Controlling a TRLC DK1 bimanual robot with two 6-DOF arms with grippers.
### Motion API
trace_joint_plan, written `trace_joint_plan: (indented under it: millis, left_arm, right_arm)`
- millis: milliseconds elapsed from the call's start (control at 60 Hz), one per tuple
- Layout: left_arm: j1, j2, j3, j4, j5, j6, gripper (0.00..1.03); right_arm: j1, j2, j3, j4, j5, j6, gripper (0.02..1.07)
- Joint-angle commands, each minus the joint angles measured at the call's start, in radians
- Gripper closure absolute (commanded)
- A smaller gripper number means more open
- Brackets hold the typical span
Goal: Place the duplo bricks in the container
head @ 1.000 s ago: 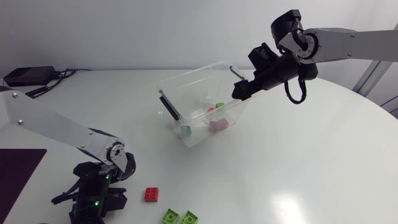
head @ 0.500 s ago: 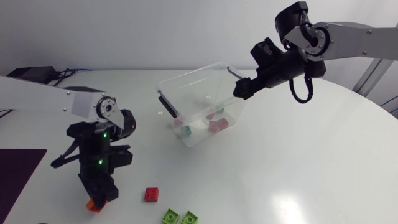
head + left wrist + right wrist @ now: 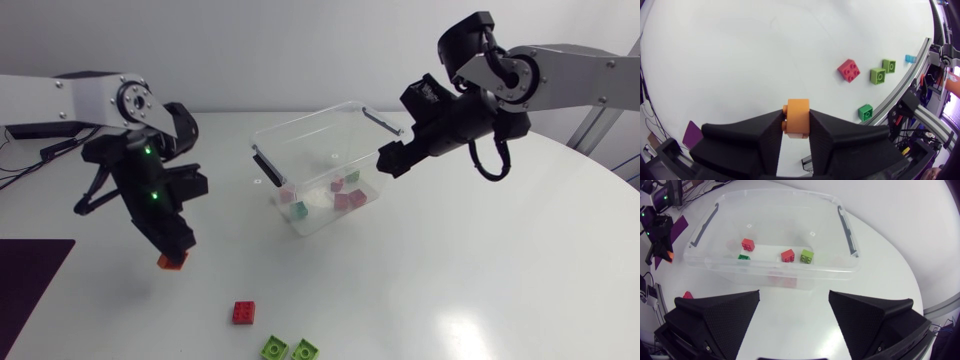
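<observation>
Wide white worktop (image 3: 480,270), and on it the biggest item, the clear container (image 3: 310,122). Its long axis runs from one dark handle (image 3: 268,168) to the other (image 3: 382,118). The right arm (image 3: 570,75) comes in with the right claw (image 3: 392,158) released, gripping nothing. It sits just off the container's far-handle end, and its own view shows the tub ahead of the spread fingers.

The left arm (image 3: 60,95) hangs over the worktop with the left claw (image 3: 172,255) clenched on an orange brick (image 3: 171,262), pinched from both sides and lifted clear of the surface.

Here's what the drop turns on, I'd say: the container lies well apart from that left claw, off toward the right arm's side, with its near handle end facing the load. The left arm is the one carrying, so it has the crossing to make.

Inside the tub are two red bricks (image 3: 747,244) (image 3: 787,255) and two green ones (image 3: 807,256). Loose on the worktop are a red brick (image 3: 244,312), three green bricks (image 3: 274,347) (image 3: 305,349) and a blue one.

Labels? Nothing legible anywhere.
</observation>
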State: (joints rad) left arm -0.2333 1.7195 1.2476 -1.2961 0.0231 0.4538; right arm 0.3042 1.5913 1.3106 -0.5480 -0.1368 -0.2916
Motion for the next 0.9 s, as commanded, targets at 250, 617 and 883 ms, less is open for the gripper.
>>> trace_joint_plan:
  millis: [250,617,883]
  left_arm:
    - [0.019,-0.055,0.266,0.098,0.086,0.048,0.92]
    - [-0.044,-0.012,0.478,0.411,0.14,-0.003,0.92]
    - [-0.143,0.124,0.507,0.586,0.205,-0.017,0.91]
  right_arm:
    - [0.121,-0.114,-0.094,-0.006,0.085,0.011,0.07]
    - [0.202,-0.151,-0.189,0.005,0.105,0.02,0.07]
    - [0.207,-0.202,-0.274,0.008,0.108,0.009,0.07]
